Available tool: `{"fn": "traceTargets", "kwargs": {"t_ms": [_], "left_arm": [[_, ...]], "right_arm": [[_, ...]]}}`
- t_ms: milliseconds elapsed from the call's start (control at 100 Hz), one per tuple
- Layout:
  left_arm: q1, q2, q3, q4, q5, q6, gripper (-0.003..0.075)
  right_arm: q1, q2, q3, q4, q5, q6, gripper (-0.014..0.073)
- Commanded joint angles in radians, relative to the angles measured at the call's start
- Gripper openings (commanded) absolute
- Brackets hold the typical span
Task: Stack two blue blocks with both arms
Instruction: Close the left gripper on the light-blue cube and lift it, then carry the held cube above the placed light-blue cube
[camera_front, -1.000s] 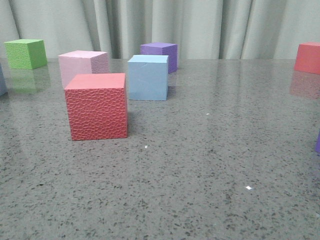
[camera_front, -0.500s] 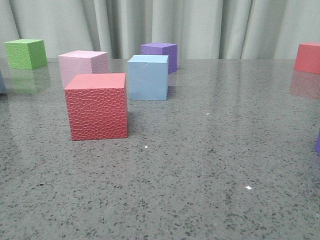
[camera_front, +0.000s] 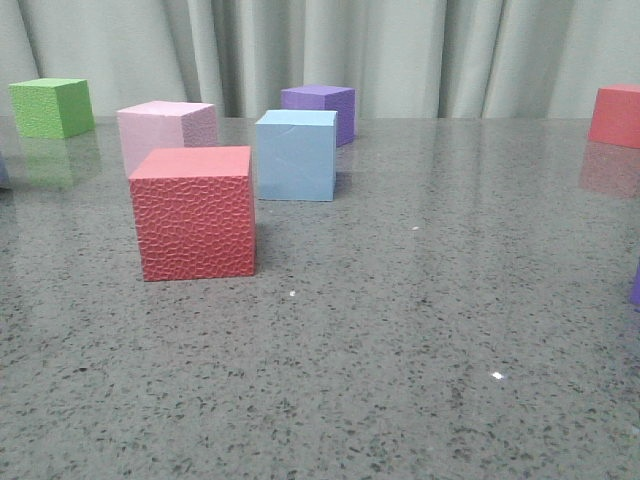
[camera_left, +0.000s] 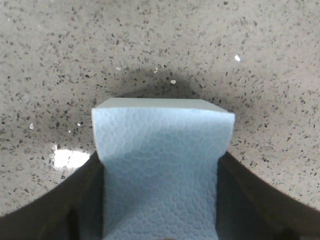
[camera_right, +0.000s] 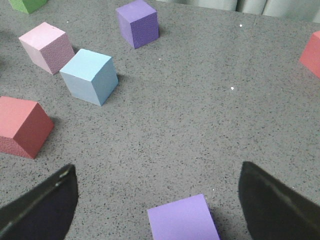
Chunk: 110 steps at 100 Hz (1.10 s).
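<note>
One pale blue block (camera_front: 295, 155) stands on the table behind and right of the textured red cube (camera_front: 193, 212). It also shows in the right wrist view (camera_right: 90, 75). My left gripper (camera_left: 159, 161) is shut on the second blue block (camera_left: 162, 150), with a black finger pressed against each side, over the speckled table. My right gripper (camera_right: 157, 195) is open and empty, with its fingers (camera_right: 45, 200) wide apart above the table and a light purple cube (camera_right: 182, 220) just in front of them. Neither gripper shows in the front view.
A pink cube and a green cube (camera_front: 50, 107) stand behind and left of the free blue block, and a darker purple cube behind it and slightly right. A second red cube (camera_front: 615, 115) stands far right. A purple sliver (camera_front: 636, 285) shows at the right edge. A curtain hangs behind the table.
A small bluish shape at the front view's left edge has slid leftward, almost out of frame. The cubes on the table have not moved.
</note>
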Motion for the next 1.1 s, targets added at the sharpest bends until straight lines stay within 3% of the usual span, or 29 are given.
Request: {"fn": "traceTargets", "kwargs": {"t_ms": [0, 230, 440, 600, 780, 1090], "left_arm": [[-0.006, -0.041, -0.032, -0.012, -0.03, 0.002, 0.0134], [-0.006, -0.041, -0.036, -0.069, -0.015, 0.002, 0.0102], [-0.041, -0.041, -0.147, -0.083, 0.073, -0.129, 0.0102], [-0.135, -0.041, -0.297, 0.04, 0.144, -0.257, 0.0102], [-0.25, -0.041, -0.422, 0.051, 0.144, -0.394, 0.0102], [-0.404, -0.034, -0.467, 0.047, 0.144, -0.511, 0.0102]], "right_arm": [[-0.003, -0.002, -0.024, -0.026, -0.073, -0.005, 0.0644], [-0.003, -0.002, -0.024, -0.026, -0.073, -0.005, 0.0644], [-0.003, -0.002, -0.024, -0.025, -0.073, -0.005, 0.0644], [-0.003, -0.002, -0.024, -0.025, -0.063, -0.005, 0.0644], [-0.003, -0.002, -0.024, -0.025, -0.063, -0.005, 0.0644], [-0.003, -0.002, -0.024, -0.026, -0.063, -0.005, 0.0644]]}}
